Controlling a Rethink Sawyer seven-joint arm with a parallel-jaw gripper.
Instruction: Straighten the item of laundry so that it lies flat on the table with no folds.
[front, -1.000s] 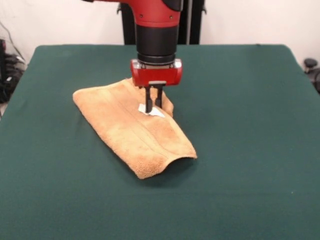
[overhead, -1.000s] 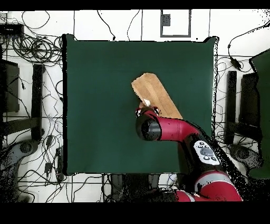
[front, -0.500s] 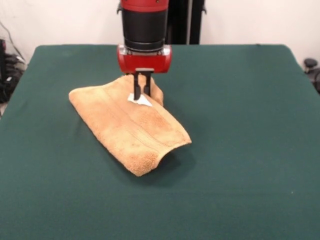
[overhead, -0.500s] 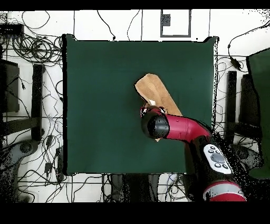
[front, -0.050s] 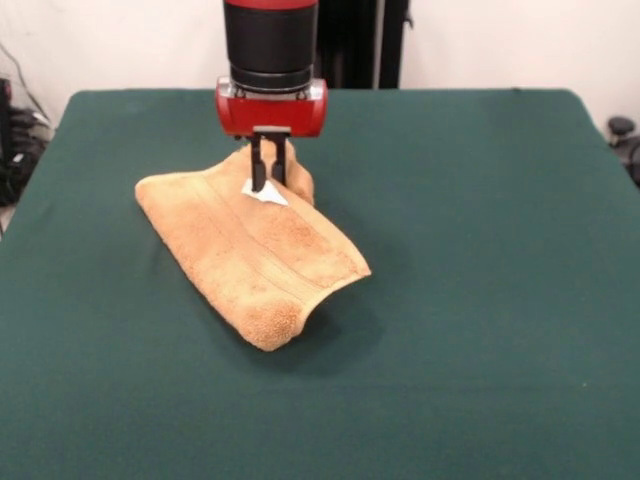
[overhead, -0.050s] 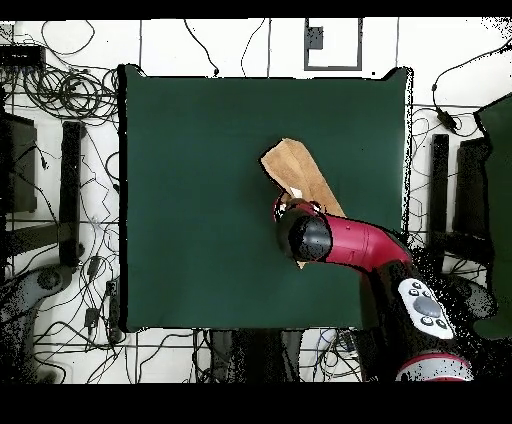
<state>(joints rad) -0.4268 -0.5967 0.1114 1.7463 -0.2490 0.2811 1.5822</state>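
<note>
Lifting is what you get over the last second: the arm rises a little, and the pinched edge of the towel (front, -0.050s: 250, 250) comes up with it. It shifts up-left in the front view, right in the overhead. The upper layer's gripped edge is lifting, but the towel is still folded.

The towel lies doubled over, a long slanted strip on the desk's middle, its rounded fold lifted slightly at the end farthest from the arm.

The gripper (front, -0.050s: 268, 178) stands vertical over the towel's arm-side end, jaws clenched on a pinch of cloth right at the white tag (front, -0.050s: 262, 193).

No brand or writing is readable; the tag looks blank from here.
</note>
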